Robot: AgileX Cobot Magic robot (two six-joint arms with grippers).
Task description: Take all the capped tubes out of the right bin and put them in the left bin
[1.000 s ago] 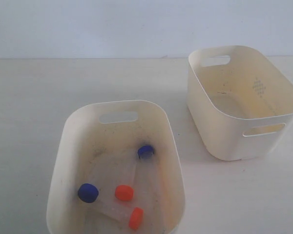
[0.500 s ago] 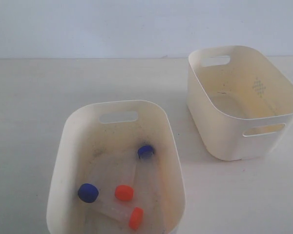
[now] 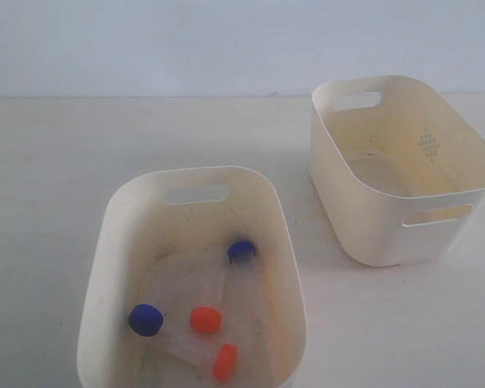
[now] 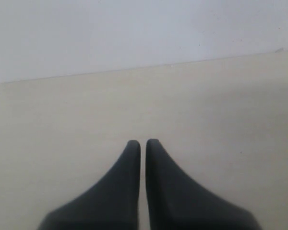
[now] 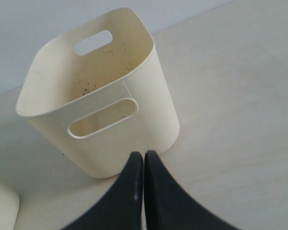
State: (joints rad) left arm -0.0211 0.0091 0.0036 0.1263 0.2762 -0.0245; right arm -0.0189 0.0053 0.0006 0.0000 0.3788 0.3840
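Four capped tubes lie in the left bin (image 3: 121, 210), whose inside is speckled. Their caps show as blue (image 3: 242, 251), blue (image 3: 146, 319), orange-red (image 3: 205, 319) and orange-red (image 3: 225, 361). The right bin (image 3: 364, 218), with its dotted diamond mark, holds no tubes. Neither gripper shows in the exterior view. My left gripper (image 4: 143, 142) is shut with nothing in it, over bare table. My right gripper (image 5: 143, 154) is shut and holds nothing, just in front of the right bin (image 5: 149, 120) on its handle side.
A pale wall (image 3: 226, 40) runs along the far edge of the cream table (image 3: 48, 162). A corner of the left bin (image 5: 2, 206) shows in the right wrist view.
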